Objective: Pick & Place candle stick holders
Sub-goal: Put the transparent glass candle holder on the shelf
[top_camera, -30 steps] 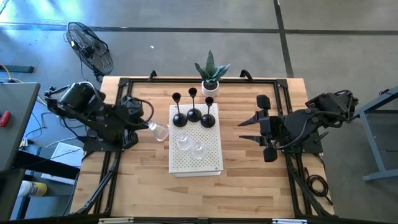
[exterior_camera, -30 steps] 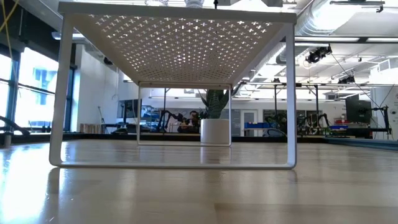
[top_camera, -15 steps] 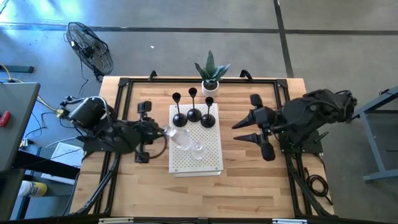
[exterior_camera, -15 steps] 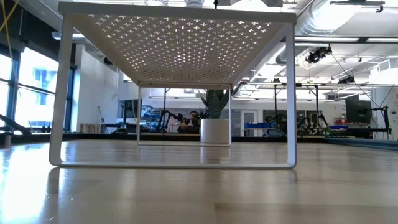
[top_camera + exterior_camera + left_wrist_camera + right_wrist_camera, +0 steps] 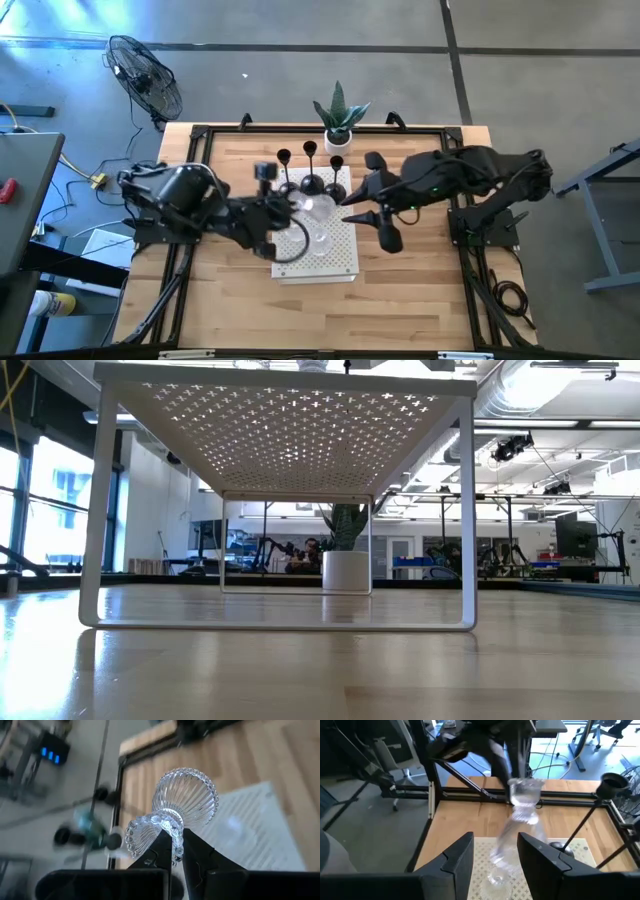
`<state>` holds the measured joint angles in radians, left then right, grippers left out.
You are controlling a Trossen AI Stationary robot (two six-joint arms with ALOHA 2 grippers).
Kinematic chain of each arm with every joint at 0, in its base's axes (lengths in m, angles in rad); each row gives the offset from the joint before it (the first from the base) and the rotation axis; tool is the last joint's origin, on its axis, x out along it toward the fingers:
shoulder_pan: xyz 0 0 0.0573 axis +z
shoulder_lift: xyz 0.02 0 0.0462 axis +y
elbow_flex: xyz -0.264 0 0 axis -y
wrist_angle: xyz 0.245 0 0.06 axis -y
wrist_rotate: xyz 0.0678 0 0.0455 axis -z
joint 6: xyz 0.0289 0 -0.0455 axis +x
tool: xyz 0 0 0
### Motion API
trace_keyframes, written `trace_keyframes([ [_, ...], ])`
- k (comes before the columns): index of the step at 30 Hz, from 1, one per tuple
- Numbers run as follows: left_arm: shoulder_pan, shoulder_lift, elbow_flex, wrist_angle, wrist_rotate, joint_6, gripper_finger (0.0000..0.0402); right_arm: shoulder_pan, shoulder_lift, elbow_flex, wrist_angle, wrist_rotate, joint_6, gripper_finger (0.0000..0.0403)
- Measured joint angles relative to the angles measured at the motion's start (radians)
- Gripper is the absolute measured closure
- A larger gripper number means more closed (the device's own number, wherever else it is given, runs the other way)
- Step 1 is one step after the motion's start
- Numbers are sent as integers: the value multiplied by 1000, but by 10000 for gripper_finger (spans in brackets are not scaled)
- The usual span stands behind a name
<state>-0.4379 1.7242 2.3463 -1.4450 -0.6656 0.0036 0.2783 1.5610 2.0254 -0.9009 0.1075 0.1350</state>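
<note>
Three black candle stick holders [image 5: 311, 176] stand on their domed bases at the far end of the white perforated stand [image 5: 335, 262]. Two clear glass holders [image 5: 316, 238] stand on the stand's middle. My left gripper [image 5: 300, 208] is over the stand, shut on a third clear glass holder [image 5: 319, 205], which also shows in the left wrist view [image 5: 186, 799] and the right wrist view [image 5: 524, 800]. My right gripper [image 5: 352, 206] is open and empty at the stand's right edge, its fingers [image 5: 452, 861] pointing at the held glass. My left gripper pinches the glass holder's smaller ribbed end [image 5: 165, 832] between its two fingers [image 5: 197, 857]. The fingers come from the table's left, slanting down. The holder is lifted clear above the stand, tilted with its wide ribbed dome [image 5: 192, 795] pointing down and away from the gripper.
A green plant in a white pot [image 5: 339, 122] stands behind the stand at the table's far edge; it also shows in the low view [image 5: 346, 565] under the stand [image 5: 290, 430]. Bare wood lies on the near half of the table [image 5: 300, 315].
My left gripper has carried the glass holder toward the table's right edge, from beside the stand's left side to above the stand. My right gripper has moved toward the table's left, up to the stand's right edge, staying open.
</note>
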Motion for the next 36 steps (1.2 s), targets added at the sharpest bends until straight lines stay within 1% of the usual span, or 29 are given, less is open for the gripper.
trace_keyframes([
  [3, -4, 17, 0, 76, 25, 72, 389, 0, 16, 0, 5, 23, -27, 258],
  [5, -3, 23, 0, 116, 28, 95, 389, 1, 25, 0, 6, 55, -48, 258],
  [7, 0, 26, 0, 122, 27, 102, 389, 2, 34, 0, 6, 83, -56, 258],
  [14, -1, 26, 0, 153, 38, 97, 389, -3, 83, 0, 10, 86, -42, 258],
  [19, -1, 26, -1, 159, 60, 102, 389, -4, 113, 0, 58, 83, -46, 258],
  [25, -1, 26, -1, 179, 58, 98, 389, -15, 117, 0, 68, 88, -34, 258],
  [28, -1, 26, -1, 193, 65, 103, 389, -27, 119, 0, 68, 69, -9, 258],
  [33, -1, 26, -2, 200, 76, 124, 389, -44, 148, 3, 72, -6, -8, 258],
  [36, -1, 27, -3, 196, 84, 124, 389, -48, 162, 3, 72, -15, -19, 258],
])
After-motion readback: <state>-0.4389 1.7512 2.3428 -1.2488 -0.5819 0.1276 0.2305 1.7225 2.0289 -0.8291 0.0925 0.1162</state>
